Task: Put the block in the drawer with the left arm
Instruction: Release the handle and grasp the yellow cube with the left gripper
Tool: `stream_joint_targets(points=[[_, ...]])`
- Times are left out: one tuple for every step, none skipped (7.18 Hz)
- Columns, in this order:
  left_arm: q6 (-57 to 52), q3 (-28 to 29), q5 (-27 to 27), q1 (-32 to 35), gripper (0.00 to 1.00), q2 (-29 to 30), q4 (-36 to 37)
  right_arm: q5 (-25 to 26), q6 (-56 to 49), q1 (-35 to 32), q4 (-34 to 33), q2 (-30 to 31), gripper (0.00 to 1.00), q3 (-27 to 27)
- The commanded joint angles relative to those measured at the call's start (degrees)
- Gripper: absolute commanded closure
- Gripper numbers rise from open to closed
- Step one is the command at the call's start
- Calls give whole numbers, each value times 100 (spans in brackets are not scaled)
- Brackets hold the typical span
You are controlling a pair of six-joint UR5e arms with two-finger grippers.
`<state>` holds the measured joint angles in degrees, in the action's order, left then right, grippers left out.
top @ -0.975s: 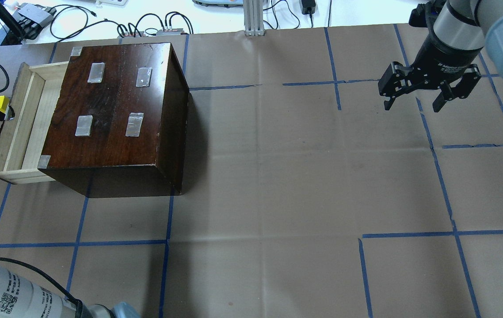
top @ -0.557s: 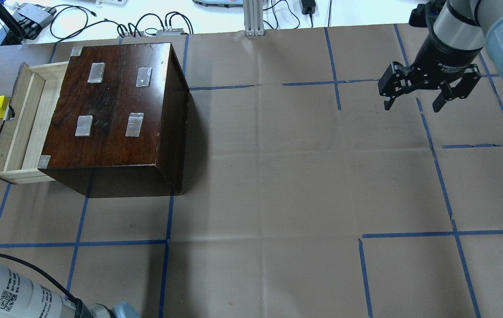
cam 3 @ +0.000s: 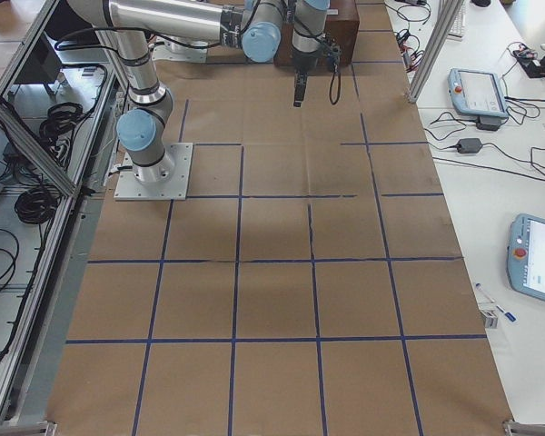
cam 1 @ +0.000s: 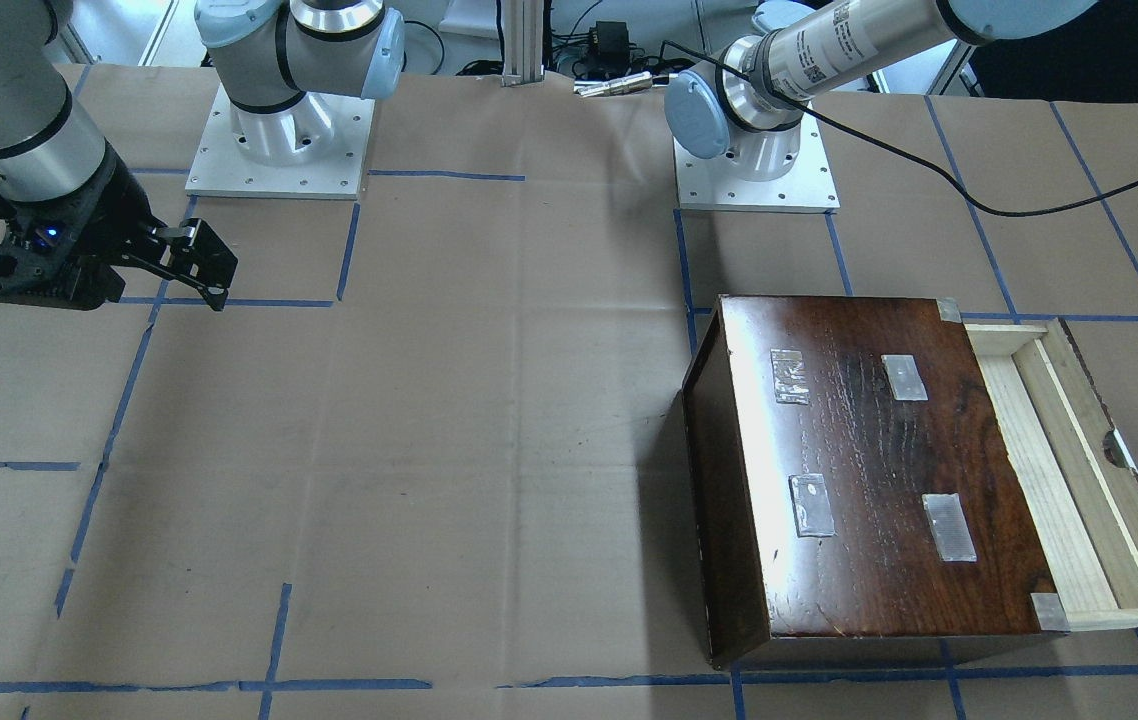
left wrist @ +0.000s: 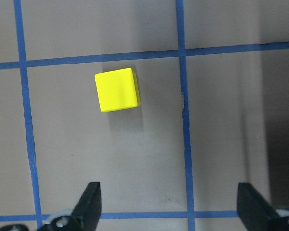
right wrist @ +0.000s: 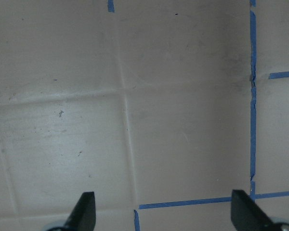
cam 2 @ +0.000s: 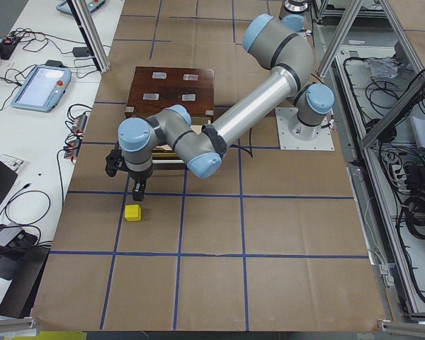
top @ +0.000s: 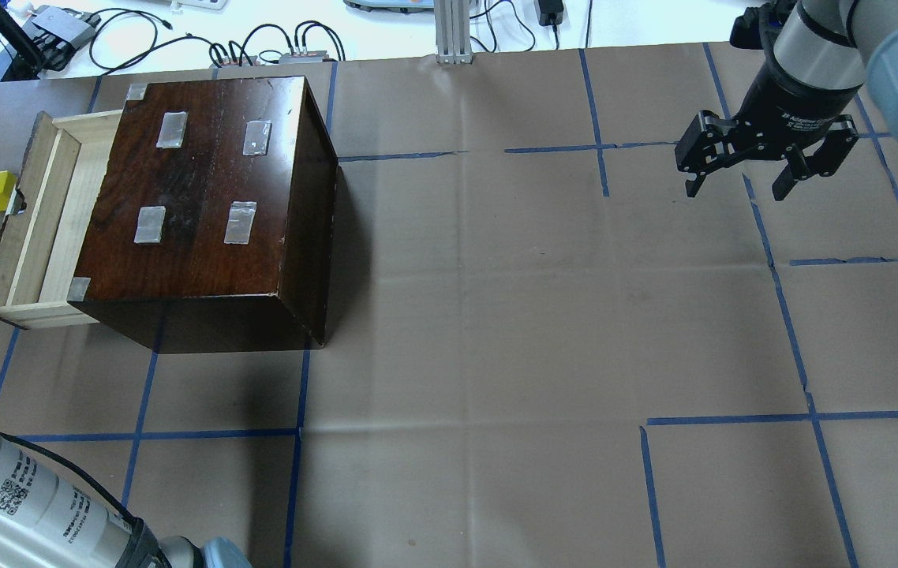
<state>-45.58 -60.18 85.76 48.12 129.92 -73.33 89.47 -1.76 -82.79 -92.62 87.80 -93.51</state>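
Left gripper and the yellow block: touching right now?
Apart. The left wrist view shows the left gripper open, with bare paper between its fingertips and the block.

Left gripper (left wrist: 169,204): we're watching it backing off the overhead view's left edge, fingers spread apart.
Block (left wrist: 117,89): we're seeing it lying freed on the table (top: 496,315), just beside the drawer (top: 27,229) front.
Left arm (top: 23,505): we're seeing its forearm swinging further into the overhead view's corner.
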Motion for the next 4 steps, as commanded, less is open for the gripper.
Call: stream_joint_targets(points=[[-231, 916, -200, -153, 2, 681, -355, 0, 0, 0, 7, 0, 0, 0], [-249, 1329, -200, -153, 2, 953, -453, 0, 0, 0, -2, 0, 0, 0], [-267, 1603, -200, -145, 2, 1182, -515, 0, 0, 0, -2, 0, 0, 8], [-258, 1710, -218, -110, 2, 1306, -507, 0, 0, 0, -2, 0, 0, 0]])
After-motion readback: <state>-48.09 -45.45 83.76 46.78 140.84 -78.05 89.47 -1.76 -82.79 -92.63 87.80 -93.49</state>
